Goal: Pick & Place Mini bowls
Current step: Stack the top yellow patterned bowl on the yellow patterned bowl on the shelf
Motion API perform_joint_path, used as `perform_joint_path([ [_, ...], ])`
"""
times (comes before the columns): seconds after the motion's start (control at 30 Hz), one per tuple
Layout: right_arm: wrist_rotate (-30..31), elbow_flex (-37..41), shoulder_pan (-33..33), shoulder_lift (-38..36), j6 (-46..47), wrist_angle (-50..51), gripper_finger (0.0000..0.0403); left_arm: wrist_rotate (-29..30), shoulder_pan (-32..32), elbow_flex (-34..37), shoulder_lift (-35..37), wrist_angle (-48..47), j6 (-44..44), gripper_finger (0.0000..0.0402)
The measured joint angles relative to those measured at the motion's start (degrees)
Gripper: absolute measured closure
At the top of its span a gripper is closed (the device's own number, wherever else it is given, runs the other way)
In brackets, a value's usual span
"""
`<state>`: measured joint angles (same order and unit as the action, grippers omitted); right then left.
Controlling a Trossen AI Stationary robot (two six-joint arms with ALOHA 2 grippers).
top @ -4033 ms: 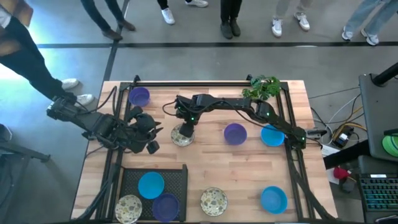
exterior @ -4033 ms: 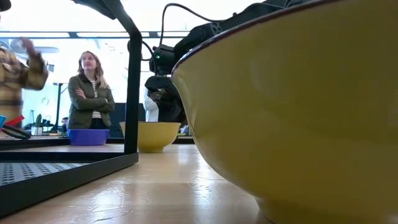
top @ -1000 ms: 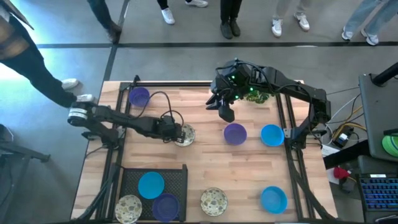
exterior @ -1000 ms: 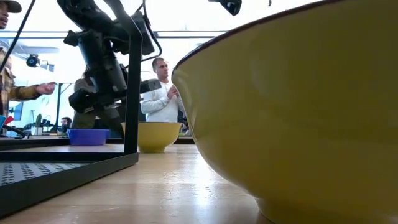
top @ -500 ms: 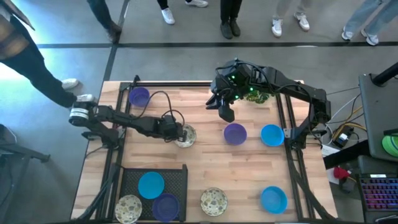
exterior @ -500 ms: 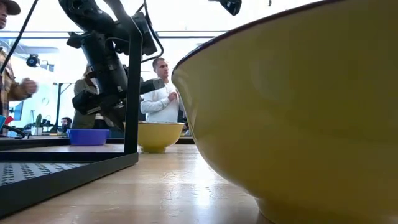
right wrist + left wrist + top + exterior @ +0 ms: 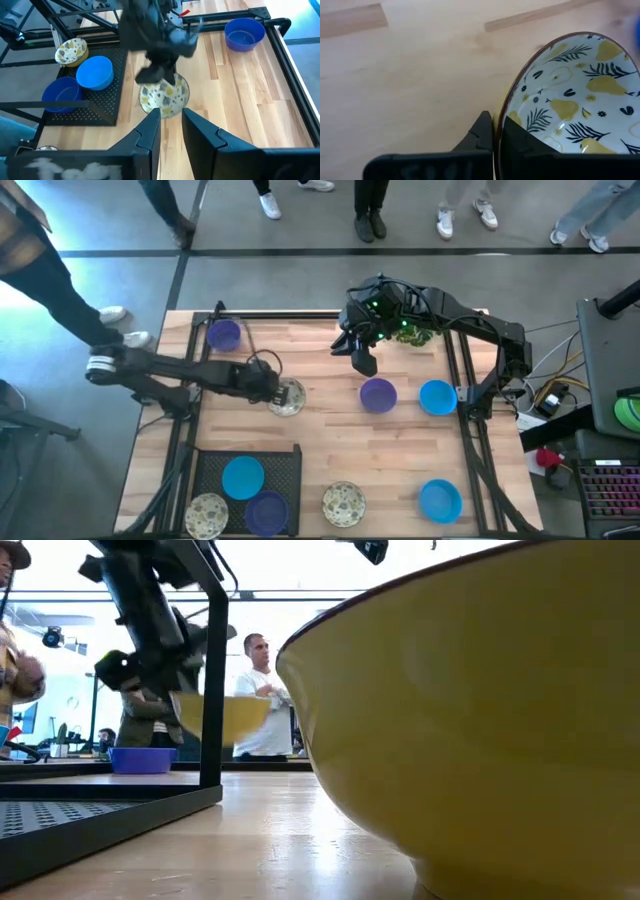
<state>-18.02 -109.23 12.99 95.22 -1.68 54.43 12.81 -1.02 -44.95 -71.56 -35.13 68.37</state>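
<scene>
On the wooden surface point(image 7: 330, 450), the left end effector point(image 7: 276, 393) pinched the patterned bowl's point(image 7: 289, 398) rim; a level lift toward the black tray point(image 7: 212, 470) seemed wise. The right end effector point(image 7: 362, 362) hovered part-open, empty.

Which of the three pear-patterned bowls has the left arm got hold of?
The patterned bowl at mid-table, its rim pinched by the left gripper. The other two are ungripped: one on the black tray, one beside it at the table's edge.

We see a light wooden plank surface point(image 7: 330, 450) edged by a black metal frame point(image 7: 300, 314), a black perforated tray point(image 7: 215, 470) near its front left corner, a green leafy plant point(image 7: 425, 325) at the far right, and people's legs point(image 7: 372, 200) on the grey floor beyond.
</scene>
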Motion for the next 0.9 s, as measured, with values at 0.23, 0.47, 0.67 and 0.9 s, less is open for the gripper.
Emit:
perform_joint_path([
  [0.23, 0.0, 0.02, 0.0, 0.0, -0.92, -0.19, 0.0333, -6.81, 0.35, -0.04, 10.33, -6.71, -7.38, 0.0397],
  [0.47, 0.0, 0.01, 0.0, 0.0, -1.09, -0.25, 0.0331, -17.79, 0.39, -0.07, 17.02, -13.71, -17.55, 0.0397],
  [0.67, -0.02, 0.02, 0.0, 0.0, -1.39, -0.37, 0.0329, -28.23, 0.8, -0.07, 20.5, -14.82, -29.1, 0.0397],
  [0.9, -0.04, 0.02, 0.0, 0.0, -1.52, -1.86, 0.0338, -33.71, 5.57, -0.13, 23.64, -18.03, -37.23, 0.0397],
])
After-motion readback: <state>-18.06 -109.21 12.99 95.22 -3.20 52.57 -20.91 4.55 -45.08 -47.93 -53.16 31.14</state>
